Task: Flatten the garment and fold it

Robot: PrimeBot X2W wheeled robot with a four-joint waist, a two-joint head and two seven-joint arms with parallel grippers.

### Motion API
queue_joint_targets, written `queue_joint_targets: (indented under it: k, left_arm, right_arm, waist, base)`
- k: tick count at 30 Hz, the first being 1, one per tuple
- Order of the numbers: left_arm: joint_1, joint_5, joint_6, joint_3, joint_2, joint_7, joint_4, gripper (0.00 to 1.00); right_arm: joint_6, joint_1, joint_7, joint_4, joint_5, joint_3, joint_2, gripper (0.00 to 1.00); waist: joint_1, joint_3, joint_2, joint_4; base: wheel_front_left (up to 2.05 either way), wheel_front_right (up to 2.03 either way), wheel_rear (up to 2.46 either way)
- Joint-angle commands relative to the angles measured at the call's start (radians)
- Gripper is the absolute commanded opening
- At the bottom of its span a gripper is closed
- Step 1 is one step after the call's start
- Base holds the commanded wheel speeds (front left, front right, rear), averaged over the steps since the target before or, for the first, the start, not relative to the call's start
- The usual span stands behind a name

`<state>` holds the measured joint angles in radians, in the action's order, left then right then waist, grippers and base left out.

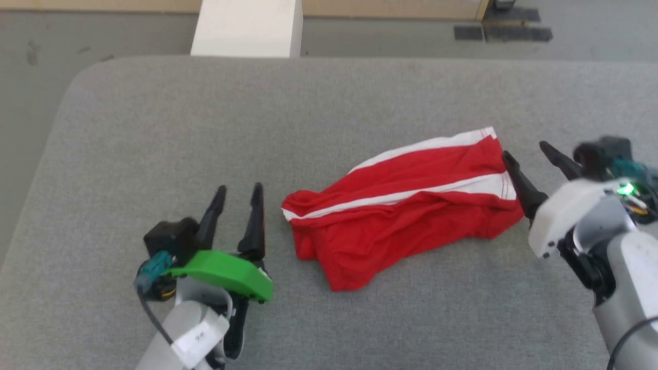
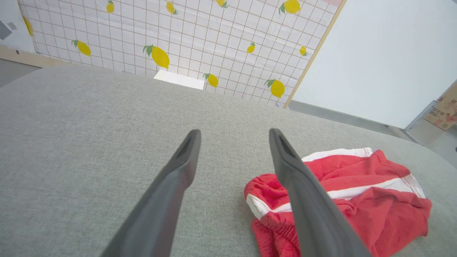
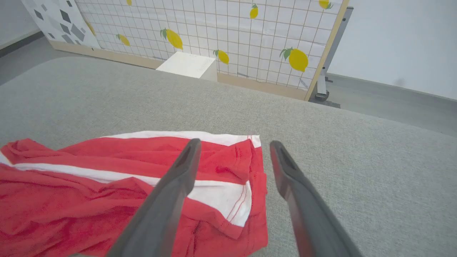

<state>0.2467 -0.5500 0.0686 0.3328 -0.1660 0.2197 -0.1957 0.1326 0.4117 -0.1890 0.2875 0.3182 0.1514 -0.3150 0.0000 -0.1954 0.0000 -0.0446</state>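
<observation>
The garment (image 1: 406,205) is bright red with broad white stripes and lies rumpled and bunched on the grey padded table (image 1: 154,133), right of centre. My left gripper (image 1: 239,192) stands open just left of its bunched end, holding nothing; in the left wrist view its right finger (image 2: 303,192) crosses in front of the garment (image 2: 375,200). My right gripper (image 1: 524,149) is open at the garment's right hem, its left finger over the cloth edge. The right wrist view has the garment (image 3: 89,185) under and left of the open gripper (image 3: 232,144).
A white box (image 1: 249,28) stands on the floor past the table's far edge. A lemon-print grid panel (image 2: 185,39) and a white wall stand behind. Dark floor mats (image 1: 501,31) lie at the far right. The table's left half is bare grey fabric.
</observation>
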Motion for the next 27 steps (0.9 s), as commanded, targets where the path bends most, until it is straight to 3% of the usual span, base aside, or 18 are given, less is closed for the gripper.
queue_joint_targets:
  k: [1, 5, 12, 20, 27]
  left_arm:
    - [-0.014, 0.022, 0.008, -0.013, 0.004, 0.021, 0.0, 1.0]
    - [-0.036, 0.088, 0.002, -0.059, 0.012, 0.041, 0.02, 1.0]
    - [-0.088, 0.241, -0.088, -0.174, 0.06, 0.042, 0.103, 1.0]
    - [-0.116, 0.314, -0.132, -0.295, 0.104, 0.042, 0.132, 1.0]
    - [-0.112, 0.334, -0.149, -0.333, 0.114, 0.042, 0.149, 1.0]
  right_arm:
    - [-0.002, -0.024, 0.037, -0.009, -0.001, -0.013, 0.007, 1.0]
    - [-0.002, -0.06, 0.112, -0.012, -0.008, -0.039, 0.018, 1.0]
    - [-0.002, -0.04, 0.115, 0.047, 0.019, -0.084, 0.053, 1.0]
    - [-0.002, 0.072, 0.012, 0.204, 0.078, -0.161, 0.1, 1.0]
    - [-0.002, 0.186, -0.157, 0.372, 0.057, -0.223, 0.105, 1.0]
  waist:
    - [0.0, 0.04, 0.0, 0.001]
    - [0.0, 0.055, 0.0, 0.001]
    - [0.0, 0.047, 0.0, -0.002]
    - [0.0, 0.001, 0.0, -0.015]
    - [0.0, -0.052, 0.0, -0.04]
  base:
    - [0.0, 0.0, 0.0]
    - [0.0, 0.0, 0.0]
    - [0.0, 0.0, 0.0]
    - [0.0, 0.0, 0.0]
    - [0.0, 0.0, 0.0]
